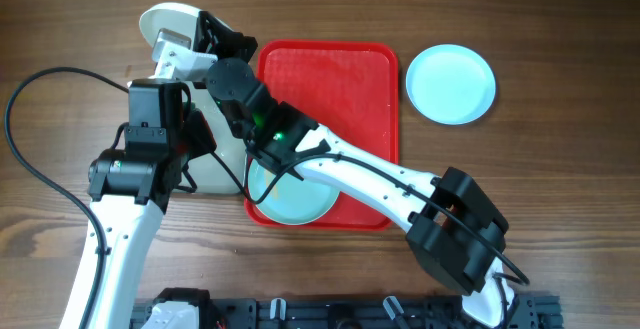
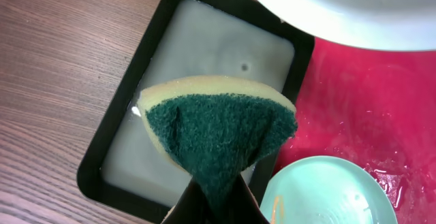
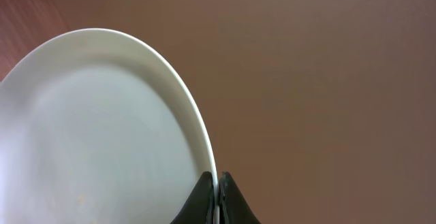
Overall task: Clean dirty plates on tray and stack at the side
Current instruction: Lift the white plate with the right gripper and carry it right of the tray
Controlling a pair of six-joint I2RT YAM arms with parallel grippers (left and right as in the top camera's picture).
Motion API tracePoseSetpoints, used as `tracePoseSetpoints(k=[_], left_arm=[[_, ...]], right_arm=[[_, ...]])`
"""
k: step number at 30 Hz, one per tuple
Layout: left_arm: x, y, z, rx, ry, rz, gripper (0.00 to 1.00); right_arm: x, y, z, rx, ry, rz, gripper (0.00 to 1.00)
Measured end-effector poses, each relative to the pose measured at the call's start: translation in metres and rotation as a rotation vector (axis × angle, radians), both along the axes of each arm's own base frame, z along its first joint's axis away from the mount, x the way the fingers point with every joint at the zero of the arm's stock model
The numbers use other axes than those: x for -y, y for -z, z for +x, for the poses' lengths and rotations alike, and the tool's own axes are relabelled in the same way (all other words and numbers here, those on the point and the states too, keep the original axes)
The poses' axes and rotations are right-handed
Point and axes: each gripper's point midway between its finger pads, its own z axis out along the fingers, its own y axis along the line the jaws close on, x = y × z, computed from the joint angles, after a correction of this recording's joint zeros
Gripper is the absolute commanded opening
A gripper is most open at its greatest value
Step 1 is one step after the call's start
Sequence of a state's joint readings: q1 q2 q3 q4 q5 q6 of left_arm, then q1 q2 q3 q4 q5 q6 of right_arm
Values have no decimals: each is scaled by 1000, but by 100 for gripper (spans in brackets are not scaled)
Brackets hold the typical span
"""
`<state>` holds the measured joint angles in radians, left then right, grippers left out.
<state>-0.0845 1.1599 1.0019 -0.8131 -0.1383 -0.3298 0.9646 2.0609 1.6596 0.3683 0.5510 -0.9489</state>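
While reaching across the red tray (image 1: 345, 79), pinches the thin rim of the white plate (image 3: 102, 129) with the right claw (image 3: 218, 180), fingers shut tight on the edge. Holds that plate tilted and off the worktop (image 1: 580, 189), beyond the tray's far left corner. Smooth, glossy, round and shallow, with a fine curved lip.

Grips a sponge (image 2: 218, 132) with the left claw (image 2: 216, 200), closed on its lower end. Soft yellow foam at the back, coarse dark-green scouring felt in front, creased and splayed into a fan shape. Hangs it above a small tray (image 2: 129, 94) with a thick black rim, rounded corners and a grey, cloudy, wet-looking bed, just beside the red tray's left side.

Shows the red tray as a large plastic rectangle with rounded corners and a raised rim, its floor glistening and wet in the left wrist view.

Finds one pale mint plate (image 1: 300, 201) lying flat in the tray's near left corner, partly under the right arm, with a small orange-yellow streak near its rim. Finds a second mint plate (image 1: 450, 84) flat on the wood-grain worktop, just beside the tray's far right corner, round and matt.
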Motion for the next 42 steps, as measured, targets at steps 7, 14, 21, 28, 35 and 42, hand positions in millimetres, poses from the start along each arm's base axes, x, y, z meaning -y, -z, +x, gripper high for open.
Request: tracePoseSetpoints(k=[7,14,21,28,35,42], left_arm=[[0,0,0,1,0,0,4],[-1,0,0,1,-2,3,4],[-2,3,-1,-8,-4,8,4],[-2,4,-1,-10,-4,8,4],[-2,3,-1,-7,-4,8,4],[-1,-2,6,27,-4,5,4]], right_arm=[[0,9,-1,-24,-1,-28,4],[1,27,-2,-118,7,7,4],[17,122,-21,-699,39,231,4],[27,144,-26,-1197,-62,552,4],[127,125,1,-1343,134,683,4],[306,108,29,-1399,462,910,5]])
